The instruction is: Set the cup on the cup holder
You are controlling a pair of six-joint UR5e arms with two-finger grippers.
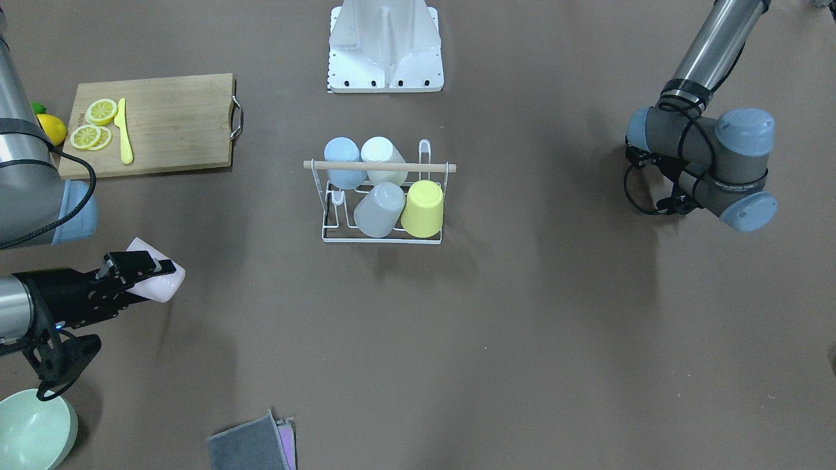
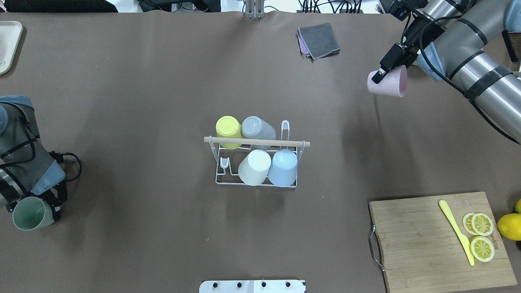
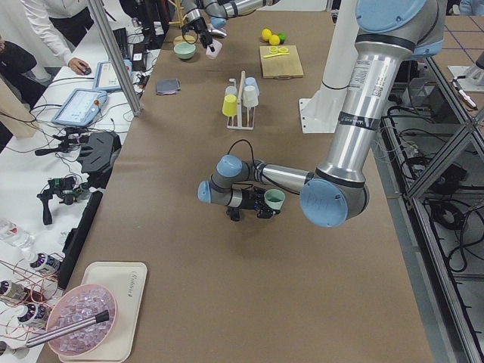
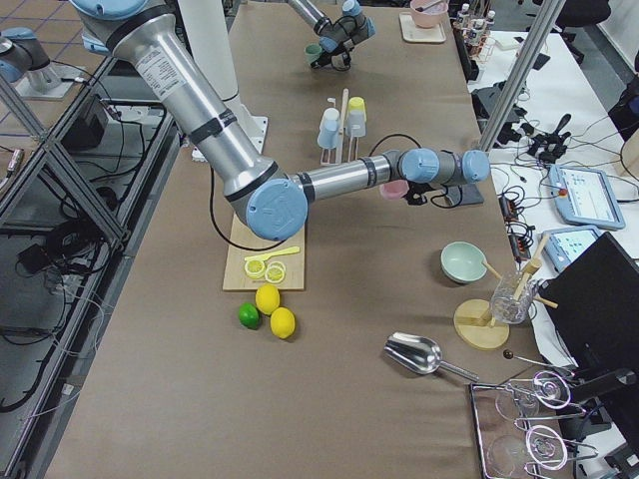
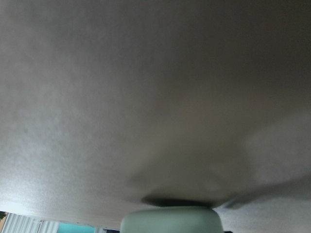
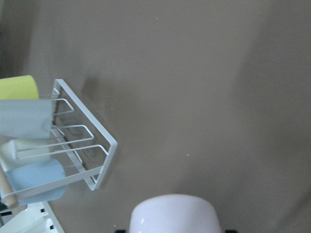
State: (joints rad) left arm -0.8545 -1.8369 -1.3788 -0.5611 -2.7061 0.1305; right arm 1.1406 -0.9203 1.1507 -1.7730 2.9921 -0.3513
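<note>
- The overhead view shows the left gripper [image 2: 52, 205] closed around a green cup [image 2: 30, 213], held on its side at the table's left edge. In the front-facing view the arm's wrist hides both.
- The right gripper [image 1: 157, 271] clamps a pink cup [image 1: 166, 282], also tipped sideways, well apart from the cup holder [image 2: 256, 142].
- The right wrist view shows the pink cup's rounded end at the bottom edge and the rack's wire base to the left.
- The left wrist view shows only a pale green rim and blurred table.
- The cup holder stands mid-table with yellow, grey, white and blue cups on its prongs. Two prongs [image 2: 285, 127] carry no cup.
- Brown table surface lies between the pink cup and the rack.
- Around the table: a cutting board [image 2: 419, 240] with lemon slices [image 2: 482, 236] and a yellow knife [image 2: 456, 232], a folded grey cloth [image 2: 319, 40] and a green bowl [image 1: 29, 431].
</note>
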